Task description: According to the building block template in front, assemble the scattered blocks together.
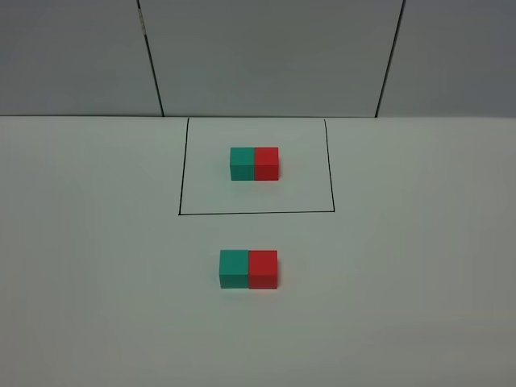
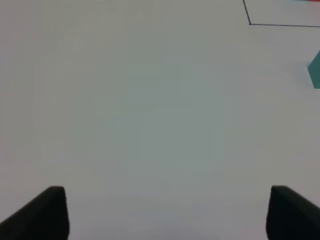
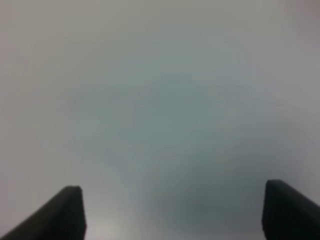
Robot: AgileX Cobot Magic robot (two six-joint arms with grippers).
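Observation:
The building block template (image 1: 254, 164), a teal cube joined to a red cube with teal on the left, sits inside a thin black rectangular outline (image 1: 179, 193) at the back of the white table. In front of it the scattered teal cube (image 1: 234, 268) and red cube (image 1: 263, 268) stand side by side and touching, teal on the left. Neither arm shows in the exterior high view. My left gripper (image 2: 165, 212) is open and empty over bare table; the teal cube's edge (image 2: 315, 70) and an outline corner (image 2: 250, 23) show there. My right gripper (image 3: 172, 210) is open and empty over bare table.
The white table (image 1: 97, 282) spreads out on both sides of the cubes. A grey panelled wall (image 1: 266, 56) with dark seams rises behind the table's back edge.

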